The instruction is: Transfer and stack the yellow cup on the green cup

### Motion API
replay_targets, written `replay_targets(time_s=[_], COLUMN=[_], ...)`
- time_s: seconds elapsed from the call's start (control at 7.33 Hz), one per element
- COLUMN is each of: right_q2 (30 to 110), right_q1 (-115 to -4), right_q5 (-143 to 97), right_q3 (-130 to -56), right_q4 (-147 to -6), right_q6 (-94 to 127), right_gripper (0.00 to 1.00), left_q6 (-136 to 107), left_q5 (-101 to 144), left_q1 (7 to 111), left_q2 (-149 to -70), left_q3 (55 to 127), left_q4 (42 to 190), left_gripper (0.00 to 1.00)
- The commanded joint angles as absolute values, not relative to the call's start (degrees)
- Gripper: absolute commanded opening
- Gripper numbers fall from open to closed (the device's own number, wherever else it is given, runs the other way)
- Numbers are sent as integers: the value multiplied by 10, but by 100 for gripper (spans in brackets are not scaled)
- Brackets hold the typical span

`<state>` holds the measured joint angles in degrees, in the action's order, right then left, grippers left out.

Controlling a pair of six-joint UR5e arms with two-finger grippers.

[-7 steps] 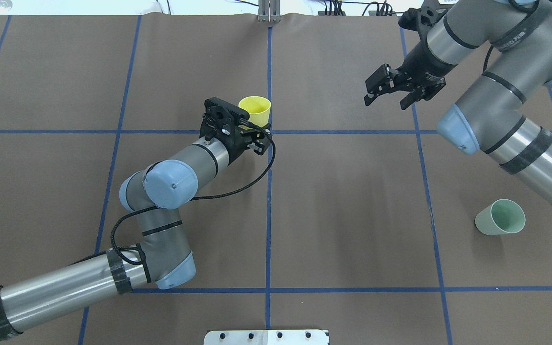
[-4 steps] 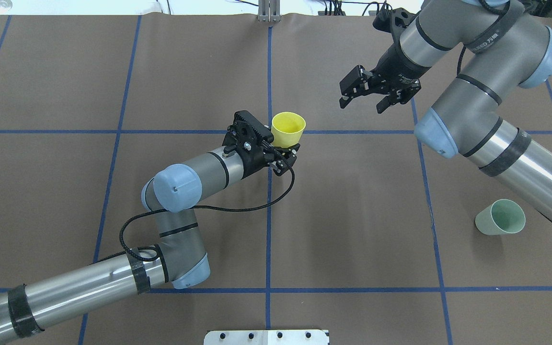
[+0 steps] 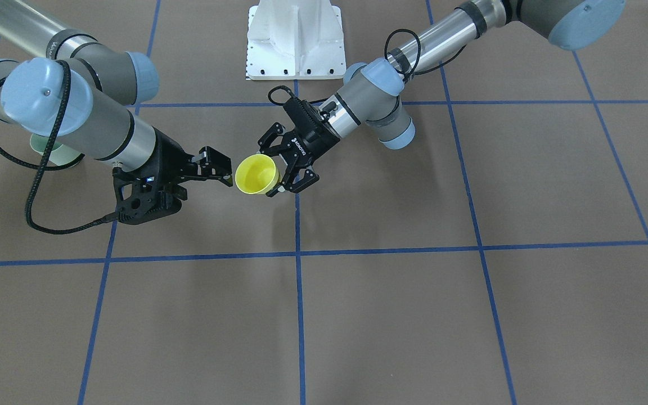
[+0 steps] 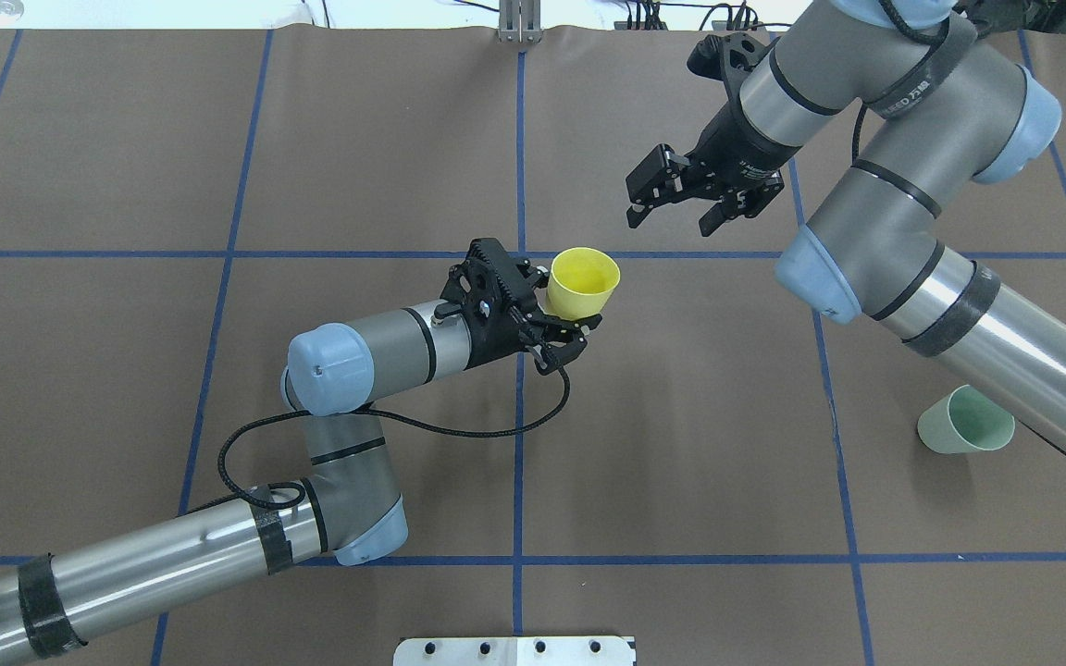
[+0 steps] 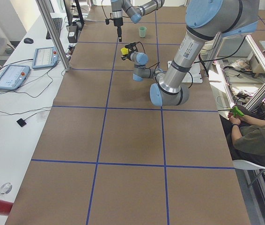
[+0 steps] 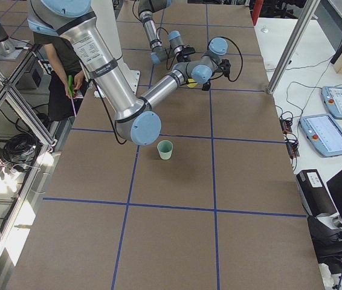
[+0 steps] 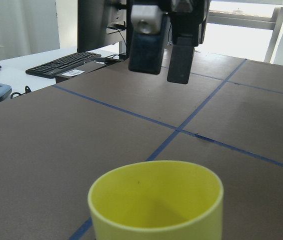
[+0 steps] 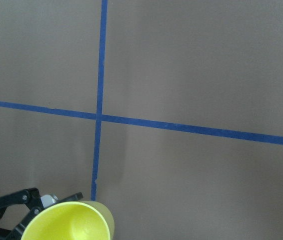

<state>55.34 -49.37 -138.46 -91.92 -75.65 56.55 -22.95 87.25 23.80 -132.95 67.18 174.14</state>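
While the left gripper [image 3: 283,164] clasps the small bright yellow tapered plastic cup [image 4: 584,280] above the tabletop [image 4: 681,481], the wide-spread right gripper [image 4: 672,218] should straddle its upper wall squarely; the pale mint-green plastic cup [image 4: 966,421] stands well apart.

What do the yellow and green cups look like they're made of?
The yellow cup looks like thin moulded plastic: uniform bright colour, smooth, thin even rim, slight sheen inside. The green cup seems the same plastic in pale mint, duller-looking; too small to judge its finish firmly.
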Motion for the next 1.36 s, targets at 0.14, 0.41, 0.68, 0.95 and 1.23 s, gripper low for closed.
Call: replay_targets(time_s=[0.14, 0.41, 0.68, 0.95, 1.23], right_q2=[554, 554, 555, 554, 554], right_q1=[-457, -444, -444, -440, -440], right_q5=[-1390, -1390, -1390, -1390, -1390], right_q3=[-923, -923, -922, -922, -921], right_q4=[-757, -757, -757, -757, -748], right_q6=[591, 592, 593, 595, 596], right_gripper=[98, 98, 84, 66, 64], left_q6=[-229, -229, -229, -230, -235], left_q5=[871, 871, 870, 870, 870], left_q1=[235, 232, 226, 225, 225], left_q2=[-1323, -1325, -1325, -1326, -1327], left_q3=[679, 679, 679, 679, 680], left_q4=[1753, 1753, 1753, 1753, 1753], left_gripper=[61, 62, 62, 62, 62])
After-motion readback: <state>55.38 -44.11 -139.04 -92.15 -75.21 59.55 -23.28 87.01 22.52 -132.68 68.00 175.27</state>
